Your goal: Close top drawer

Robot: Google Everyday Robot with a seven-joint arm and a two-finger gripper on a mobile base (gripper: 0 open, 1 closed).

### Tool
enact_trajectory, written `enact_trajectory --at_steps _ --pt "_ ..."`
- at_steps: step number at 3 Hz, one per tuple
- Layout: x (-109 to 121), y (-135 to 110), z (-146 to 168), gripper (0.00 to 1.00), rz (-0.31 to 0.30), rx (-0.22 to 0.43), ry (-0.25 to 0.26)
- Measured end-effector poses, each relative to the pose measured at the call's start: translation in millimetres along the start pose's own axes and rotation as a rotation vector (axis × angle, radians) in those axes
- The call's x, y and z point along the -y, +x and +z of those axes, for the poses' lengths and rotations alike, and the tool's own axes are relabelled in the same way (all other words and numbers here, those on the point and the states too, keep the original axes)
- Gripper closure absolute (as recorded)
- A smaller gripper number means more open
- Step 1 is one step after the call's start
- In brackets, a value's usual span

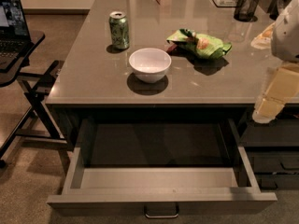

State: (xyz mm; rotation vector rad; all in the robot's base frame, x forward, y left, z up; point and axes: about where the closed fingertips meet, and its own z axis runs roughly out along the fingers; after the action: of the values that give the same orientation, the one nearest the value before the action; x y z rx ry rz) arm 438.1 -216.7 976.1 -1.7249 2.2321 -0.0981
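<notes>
The top drawer (161, 199) is pulled far out from under the grey counter (93, 78). Its dark flat front faces me at the bottom of the view, with a small metal loop handle (161, 212) at its centre. Its pale grey inner walls show and the inside looks empty. My gripper (270, 105) hangs at the right edge of the view, pale yellow below the white arm (287, 29). It sits above and behind the drawer's right front corner, level with the counter edge, and is not touching the drawer.
On the counter stand a green can (119, 30), a white bowl (150, 64), a green snack bag (200, 43) and a black mesh cup (246, 5). Narrower dark drawers (273, 162) sit to the right. A laptop (11, 17) on a black stand is at the left.
</notes>
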Motion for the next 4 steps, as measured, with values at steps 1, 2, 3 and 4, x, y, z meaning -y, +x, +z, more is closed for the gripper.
enact_trajectory --at_steps 1,2,3,4 --pt "0.1 -0.3 0.8 0.0 -0.001 0.001 0.003" --pt "-7.9 8.3 27.9 0.19 0.006 -0.013 -0.012" --pt "-32.4 28.8 67.4 0.42 0.006 -0.036 -0.045" --pt "-38.9 32.6 75.2 0.65 0.009 -0.045 -0.061"
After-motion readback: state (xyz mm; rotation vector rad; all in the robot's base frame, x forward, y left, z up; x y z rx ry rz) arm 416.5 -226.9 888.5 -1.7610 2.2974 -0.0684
